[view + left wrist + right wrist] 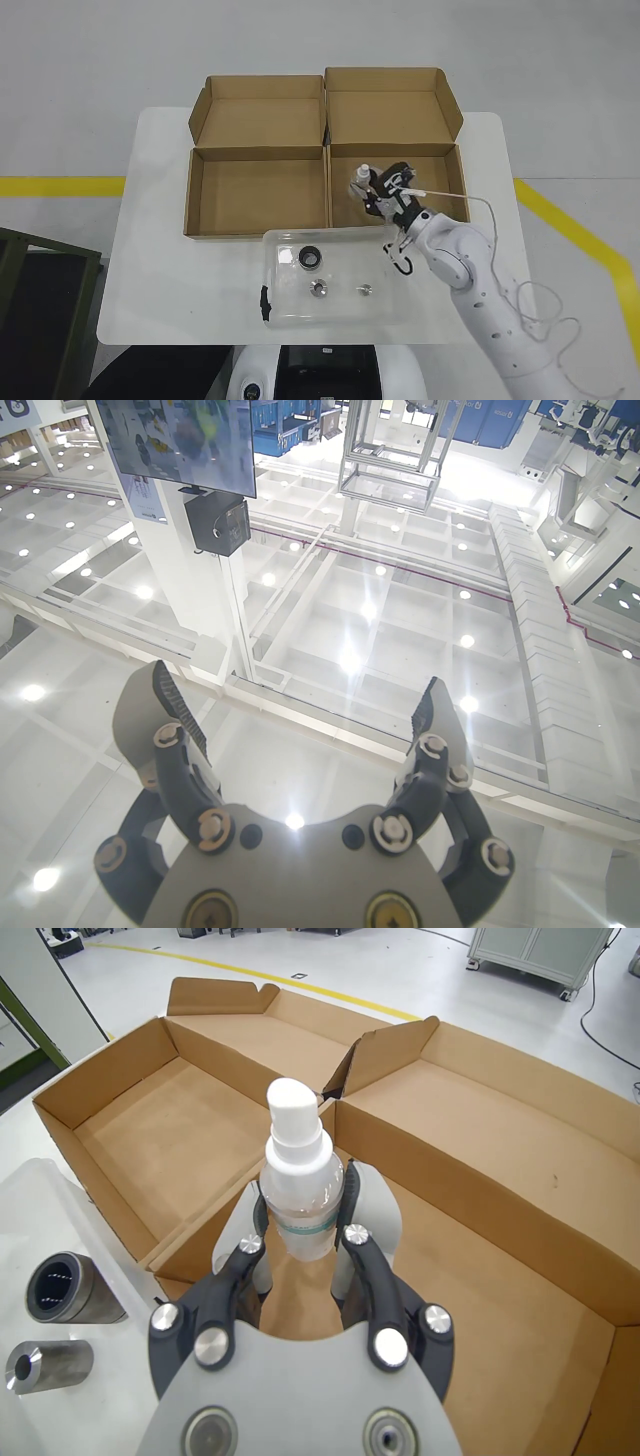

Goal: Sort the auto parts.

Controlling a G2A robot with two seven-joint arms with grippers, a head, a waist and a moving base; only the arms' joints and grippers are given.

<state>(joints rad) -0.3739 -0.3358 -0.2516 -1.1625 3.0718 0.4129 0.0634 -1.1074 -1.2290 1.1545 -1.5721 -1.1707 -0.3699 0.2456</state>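
Note:
My right gripper (303,1208) is shut on a small clear spray bottle (300,1178) with a white cap, holding it above the left side of the right cardboard box (475,1208). From above, the bottle (362,176) and the right gripper (372,192) hang over that box (440,190). A clear plastic tray (285,290) in front of the boxes holds a dark metal sleeve (311,259), a small steel cylinder (318,291) and a tiny metal part (365,290). My left gripper (300,705) is open, pointing up at a ceiling, with nothing between its fingers.
The left cardboard box (258,192) stands open beside the right one, both lids folded back. The sleeve (60,1288) and the cylinder (47,1365) lie close to my right gripper. A white table (160,250) carries everything.

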